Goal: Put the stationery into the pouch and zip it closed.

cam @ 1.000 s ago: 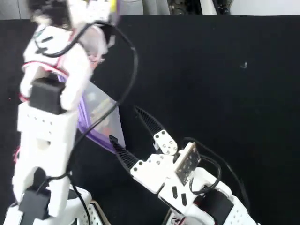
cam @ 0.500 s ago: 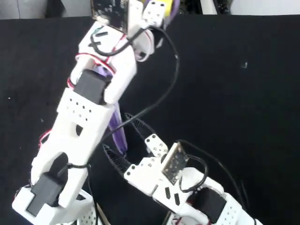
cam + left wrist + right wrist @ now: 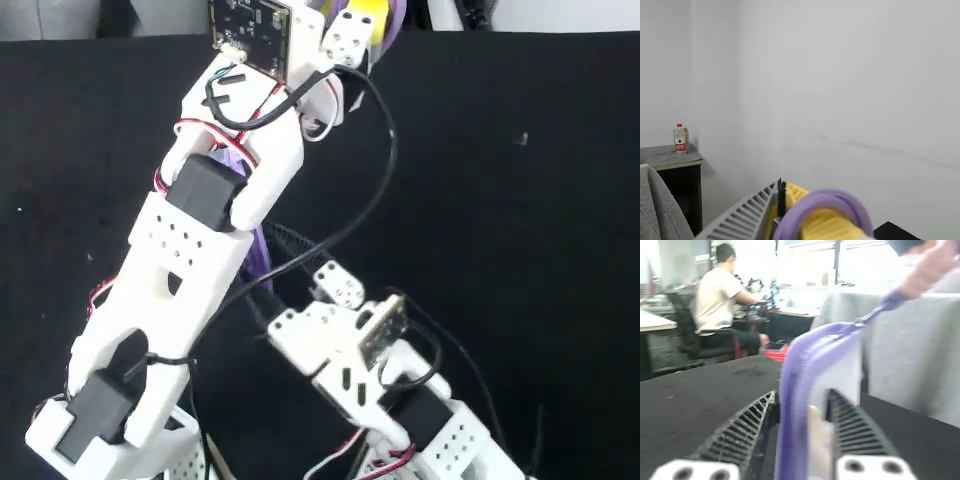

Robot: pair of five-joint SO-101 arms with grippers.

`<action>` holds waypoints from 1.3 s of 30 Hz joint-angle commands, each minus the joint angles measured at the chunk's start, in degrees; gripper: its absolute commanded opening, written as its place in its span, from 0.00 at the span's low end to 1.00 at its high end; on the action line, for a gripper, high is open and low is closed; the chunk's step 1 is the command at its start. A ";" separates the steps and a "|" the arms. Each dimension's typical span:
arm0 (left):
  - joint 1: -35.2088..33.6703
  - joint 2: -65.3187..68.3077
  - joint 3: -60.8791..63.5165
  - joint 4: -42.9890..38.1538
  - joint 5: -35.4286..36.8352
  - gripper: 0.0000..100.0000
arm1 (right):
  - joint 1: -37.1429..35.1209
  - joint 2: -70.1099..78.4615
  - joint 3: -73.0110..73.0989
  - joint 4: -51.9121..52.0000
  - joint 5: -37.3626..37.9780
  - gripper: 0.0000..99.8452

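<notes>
The clear, purple-edged soft plastic pouch [image 3: 795, 365] looks light, floppy and slick; the stiffer zip edge should grip best. The left gripper [image 3: 365, 20], at twelve o'clock, pinches its top, and the right gripper [image 3: 802, 396], towards six, is closing on its lower edge.

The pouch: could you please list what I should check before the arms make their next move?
1. Left gripper shut on the pouch's upper end: ok.
2. Right gripper shut on the pouch farther down: not yet, still closing.
3. Stationery inside the pouch: cannot tell.
4. Zip closed: cannot tell.
5. Left arm's black cable clear of the right gripper: not ok, it runs across it in the high view.
</notes>
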 commanded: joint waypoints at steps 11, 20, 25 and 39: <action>-15.60 -4.48 -1.36 8.53 0.35 0.03 | 8.09 -0.22 -9.45 14.59 5.10 0.01; -36.26 -10.64 -1.27 15.65 0.26 0.03 | 8.09 -1.01 -13.32 21.80 5.01 0.01; -47.43 -10.73 2.59 13.98 0.09 0.03 | 7.82 -4.53 -13.58 25.49 5.45 0.01; -52.70 -10.73 28.62 -22.15 -0.53 0.03 | 7.82 -7.78 -13.14 29.36 5.54 0.01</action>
